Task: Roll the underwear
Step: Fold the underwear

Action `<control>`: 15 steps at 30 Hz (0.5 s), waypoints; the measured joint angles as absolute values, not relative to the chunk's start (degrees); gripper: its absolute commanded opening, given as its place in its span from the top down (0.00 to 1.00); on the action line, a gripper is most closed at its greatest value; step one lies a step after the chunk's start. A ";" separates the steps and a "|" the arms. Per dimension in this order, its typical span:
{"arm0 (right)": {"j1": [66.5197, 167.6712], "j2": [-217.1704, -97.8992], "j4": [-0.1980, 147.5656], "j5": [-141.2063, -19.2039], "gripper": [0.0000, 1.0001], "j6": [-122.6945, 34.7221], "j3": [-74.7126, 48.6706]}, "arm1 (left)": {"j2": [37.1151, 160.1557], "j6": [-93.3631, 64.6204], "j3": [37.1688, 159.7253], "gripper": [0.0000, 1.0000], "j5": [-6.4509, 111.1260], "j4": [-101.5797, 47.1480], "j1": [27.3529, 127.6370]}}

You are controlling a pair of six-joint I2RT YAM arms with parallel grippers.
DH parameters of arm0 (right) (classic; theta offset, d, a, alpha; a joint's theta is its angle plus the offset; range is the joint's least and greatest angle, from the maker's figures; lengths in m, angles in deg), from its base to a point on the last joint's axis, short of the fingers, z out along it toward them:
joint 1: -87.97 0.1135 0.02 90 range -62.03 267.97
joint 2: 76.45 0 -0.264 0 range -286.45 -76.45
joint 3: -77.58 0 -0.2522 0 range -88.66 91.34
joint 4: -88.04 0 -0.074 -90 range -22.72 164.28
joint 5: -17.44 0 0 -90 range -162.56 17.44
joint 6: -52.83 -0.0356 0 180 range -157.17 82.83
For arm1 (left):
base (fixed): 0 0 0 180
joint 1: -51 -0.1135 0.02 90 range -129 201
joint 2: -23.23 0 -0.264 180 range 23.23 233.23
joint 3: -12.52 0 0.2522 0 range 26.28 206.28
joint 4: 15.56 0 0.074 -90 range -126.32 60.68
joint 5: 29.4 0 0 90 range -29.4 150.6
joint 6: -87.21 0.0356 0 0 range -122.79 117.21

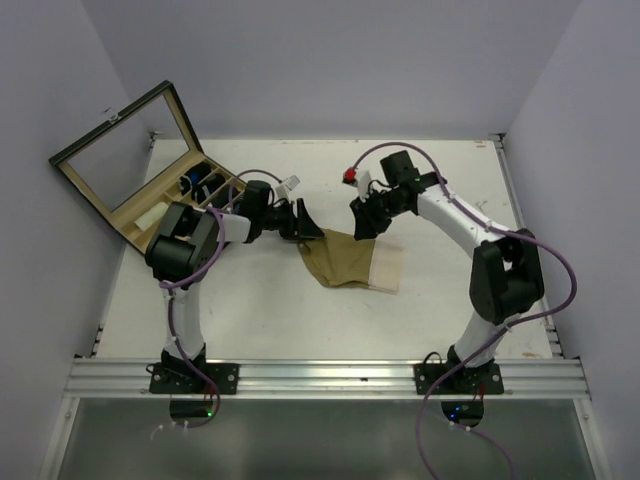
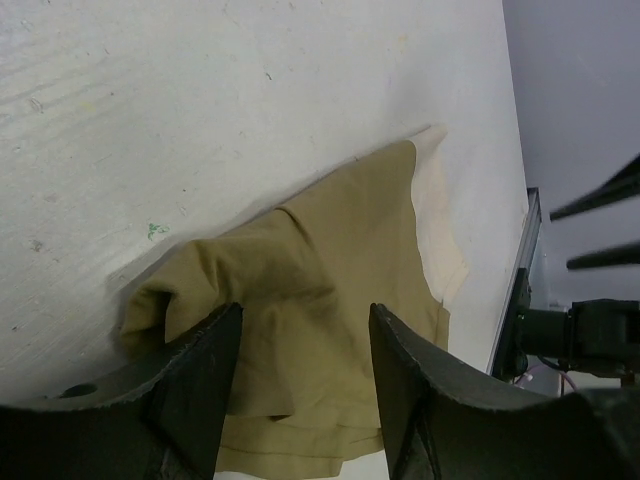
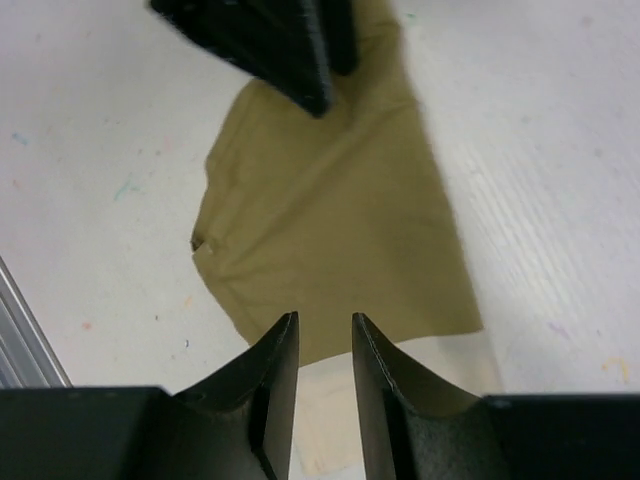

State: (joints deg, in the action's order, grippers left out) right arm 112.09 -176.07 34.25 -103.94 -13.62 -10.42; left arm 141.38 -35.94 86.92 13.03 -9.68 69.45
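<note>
- Lying on the table point(image 1: 260, 320), well to the right of the wooden box point(image 1: 130, 190): underwear point(image 1: 350, 260), tan. The edge nearest the box is bunched into a rounded, loose fold. The edge farthest from the box is spread flat and shows a paler layer.
- Left gripper point(image 2: 305, 335): at the box-side edge of the cloth. Jaws are roughly half open and stand either side of the fabric beside the bunched fold, with nothing clamped.
- Right gripper point(image 3: 320, 345): farther from the box than the left one, above the cloth. Jaws are parted by a narrow gap, with nothing between them.
- Step, as judged: opening of the roll, with neither arm gripping the garment.
- Risk, fold springs open. Cause: soft cloth in a loose bunch, and no grip on it.
- Risk, only the top layer is taken. Cause: two layers lie stacked, so a shallow pinch would peel one off and leave the paler one behind.
- Risk, skewed roll. Cause: the garment lies at an angle, so the arms could lift uneven corners.
- Risk, cloth slides toward the box instead of turning over. Cause: a smooth table top, and nothing pinning the far edge.
- Risk, fingers collide. Cause: both grippers work near each other over a small piece of cloth.
</note>
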 measured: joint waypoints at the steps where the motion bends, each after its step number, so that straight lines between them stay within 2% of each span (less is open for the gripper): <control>1: 110.14 -176.99 35.04 -104.68 0.69 -15.46 -10.00 | 141.33 -35.76 86.94 0.41 13.03 -9.79 69.45; 8: 106.38 -187.63 41.35 -108.40 0.72 -28.81 -10.07 | 140.79 -32.86 87.34 0.39 13.09 -11.54 69.45; 15: 103.76 -193.07 44.28 -110.08 0.72 -34.21 -12.49 | 139.91 -29.66 87.64 0.38 13.81 -14.05 69.43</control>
